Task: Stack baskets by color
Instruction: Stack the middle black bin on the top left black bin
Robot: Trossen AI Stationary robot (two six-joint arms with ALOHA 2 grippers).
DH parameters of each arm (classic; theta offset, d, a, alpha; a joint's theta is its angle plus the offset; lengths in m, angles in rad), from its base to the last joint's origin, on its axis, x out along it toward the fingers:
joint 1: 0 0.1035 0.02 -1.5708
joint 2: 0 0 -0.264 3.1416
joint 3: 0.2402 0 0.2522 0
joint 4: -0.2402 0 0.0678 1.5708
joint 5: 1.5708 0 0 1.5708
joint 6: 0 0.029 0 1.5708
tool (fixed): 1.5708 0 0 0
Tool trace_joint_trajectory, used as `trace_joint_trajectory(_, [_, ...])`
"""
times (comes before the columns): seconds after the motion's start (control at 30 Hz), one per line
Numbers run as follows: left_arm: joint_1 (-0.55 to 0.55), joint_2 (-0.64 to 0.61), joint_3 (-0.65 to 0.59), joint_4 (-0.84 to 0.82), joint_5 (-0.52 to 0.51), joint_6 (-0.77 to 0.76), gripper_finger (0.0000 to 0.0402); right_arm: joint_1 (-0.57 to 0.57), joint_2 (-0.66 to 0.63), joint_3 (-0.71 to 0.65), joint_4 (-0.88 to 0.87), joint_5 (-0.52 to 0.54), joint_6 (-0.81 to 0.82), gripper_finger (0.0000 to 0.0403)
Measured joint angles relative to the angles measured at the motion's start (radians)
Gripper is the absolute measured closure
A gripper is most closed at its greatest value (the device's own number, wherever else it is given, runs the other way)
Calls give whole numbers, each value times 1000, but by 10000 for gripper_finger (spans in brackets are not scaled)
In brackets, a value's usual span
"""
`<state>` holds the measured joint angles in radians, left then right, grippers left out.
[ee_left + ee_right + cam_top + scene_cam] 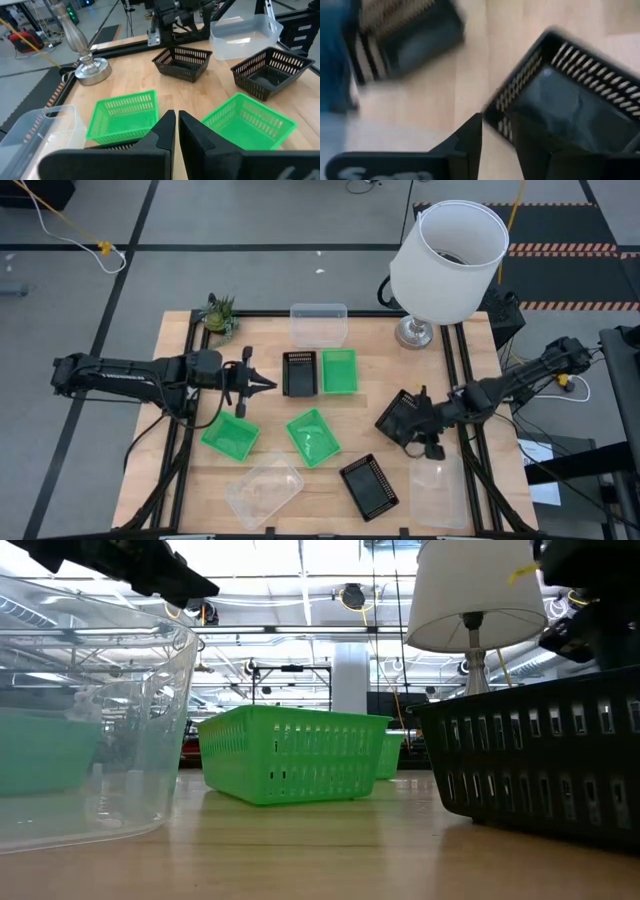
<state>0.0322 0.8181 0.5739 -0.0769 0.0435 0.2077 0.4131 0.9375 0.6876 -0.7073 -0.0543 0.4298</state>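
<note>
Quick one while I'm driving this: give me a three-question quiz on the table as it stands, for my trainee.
1. True or false: the left gripper holds a green basket.
2. Which colour of basket is the right gripper at? A green, B black, C clear.
3. Fill in: the basket lying side by side with the far black basket is ___.

Key:
1. False; it hangs over the table with nothing between its fingers.
2. B; its fingers stand either side of a wall of the near-right black basket.
3. Green: the far green basket.
</note>
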Motion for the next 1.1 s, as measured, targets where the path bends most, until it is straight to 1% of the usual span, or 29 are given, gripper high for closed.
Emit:
trace_joint_trajectory(0.13, [0,0,0,-10,0,-1,376,17,0,0,-59,5,-81,282])
trace_joint_trajectory(0.33, [0,0,0,-10,0,-7,376,17,0,-11,-83,38,-211,266])
trace_joint_trajectory(0.47, [0,0,0,-9,0,-7,376,16,11,-21,-82,63,-209,266])
trace_joint_trajectory(0.6, [0,0,0,-9,0,-7,376,16,44,-21,-82,58,-207,279])
trace_joint_trajectory(0.9, [0,0,0,-8,0,-7,376,16,174,-21,-82,60,-205,322])
trace_joint_trajectory(1.0, [0,0,0,-9,0,-7,376,16,203,-21,-82,61,-205,343])
trace_joint_trajectory(1.1, [0,0,0,-8,0,-7,376,16,220,-21,-82,80,-202,374])
